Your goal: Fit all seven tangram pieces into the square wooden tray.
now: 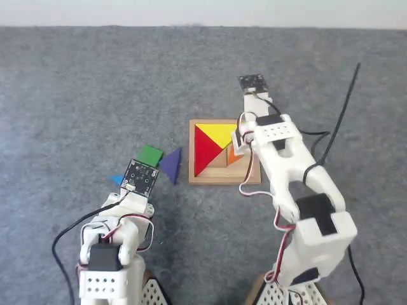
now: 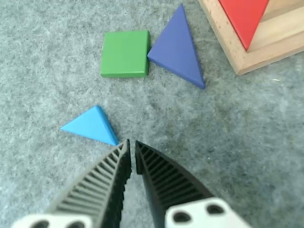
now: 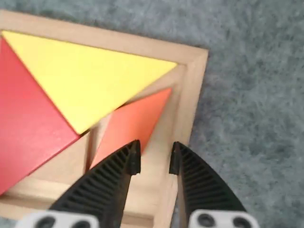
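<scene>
The square wooden tray (image 1: 193, 151) holds a red triangle (image 1: 205, 152), a yellow triangle (image 1: 218, 133) and an orange parallelogram (image 3: 133, 119). My right gripper (image 3: 154, 159) hovers over the tray's right side, above the orange parallelogram. It is open by a small gap with nothing between its fingers. On the carpet left of the tray lie a green square (image 2: 125, 53), a dark blue triangle (image 2: 178, 47) and a light blue triangle (image 2: 92, 126). My left gripper (image 2: 132, 145) is shut and empty, its tips just beside the light blue triangle's corner.
Grey carpet (image 1: 76, 95) covers the whole table. The tray's bare wooden floor (image 3: 71, 164) shows below the red and orange pieces. A black cable (image 1: 337, 121) runs along the right arm.
</scene>
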